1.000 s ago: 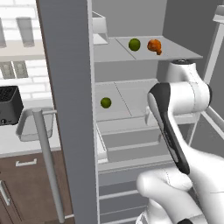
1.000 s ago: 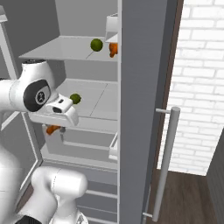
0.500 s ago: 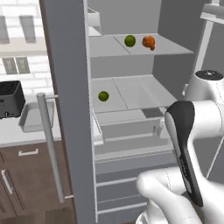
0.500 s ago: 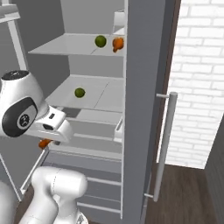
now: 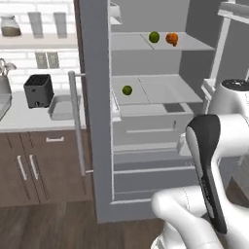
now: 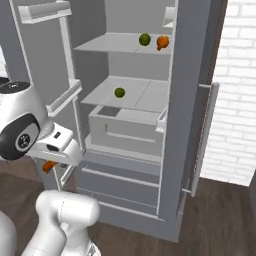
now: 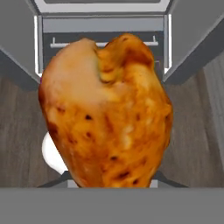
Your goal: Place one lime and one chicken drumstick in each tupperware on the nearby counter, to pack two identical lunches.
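A drumstick [image 7: 107,111] was held clenched in the hand [image 6: 50,165], low beside the open fridge [image 6: 125,125], evidently for carrying to the surface [image 5: 34,114]. Two limes [image 5: 153,37] and another drumstick [image 5: 171,38] were left on the fridge shelves.

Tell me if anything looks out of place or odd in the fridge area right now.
Nothing looks spilled or damaged. The fridge stands open, with two limes and a drumstick on its shelves; the gripper holds another drumstick.

place: kitchen | open fridge [image 5: 146,97], shelves with food | counter [image 5: 29,114] over brown cabinets [image 5: 39,165] on left | white brick wall [image 6: 235,85] on right
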Controlling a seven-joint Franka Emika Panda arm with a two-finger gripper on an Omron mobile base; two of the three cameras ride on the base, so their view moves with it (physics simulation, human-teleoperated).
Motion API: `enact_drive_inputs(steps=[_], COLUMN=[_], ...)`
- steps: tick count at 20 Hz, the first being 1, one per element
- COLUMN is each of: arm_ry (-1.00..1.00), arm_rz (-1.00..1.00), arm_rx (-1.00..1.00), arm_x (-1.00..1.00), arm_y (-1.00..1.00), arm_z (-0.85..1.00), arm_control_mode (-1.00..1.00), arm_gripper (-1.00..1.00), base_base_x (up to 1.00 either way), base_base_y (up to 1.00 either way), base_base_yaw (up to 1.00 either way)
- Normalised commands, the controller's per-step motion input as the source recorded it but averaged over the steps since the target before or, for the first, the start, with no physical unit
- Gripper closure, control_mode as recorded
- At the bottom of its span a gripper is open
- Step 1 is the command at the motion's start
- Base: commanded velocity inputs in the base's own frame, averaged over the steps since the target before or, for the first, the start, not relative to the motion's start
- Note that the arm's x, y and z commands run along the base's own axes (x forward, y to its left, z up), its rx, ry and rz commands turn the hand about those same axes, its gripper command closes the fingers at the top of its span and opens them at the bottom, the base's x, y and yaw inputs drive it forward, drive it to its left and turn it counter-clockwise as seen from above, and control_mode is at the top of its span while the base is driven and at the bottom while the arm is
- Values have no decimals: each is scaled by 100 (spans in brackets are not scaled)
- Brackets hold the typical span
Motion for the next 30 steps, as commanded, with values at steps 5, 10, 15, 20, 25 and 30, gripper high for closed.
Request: enact_drive_inputs(steps=[5, 10, 15, 20, 25, 30], arm_ry=[0, 0, 0, 0, 0, 0], arm_rz=[0, 0, 0, 0, 0, 0], arm_rx=[0, 0, 0, 0, 0, 0], arm_x=[0, 0, 0, 0, 0, 0], arm_y=[0, 0, 0, 0, 0, 0], arm_z=[0, 0, 0, 0, 0, 0], arm_control_mode=[100, 100, 100, 100, 100, 100], arm_gripper=[100, 100, 100, 100, 100, 100], base_base_x=[-11, -39, -20, -19, 0, 57], base_base_y=[100, 100, 100, 93, 44, 37], base_base_yaw=[11, 4, 1, 16, 80, 70])
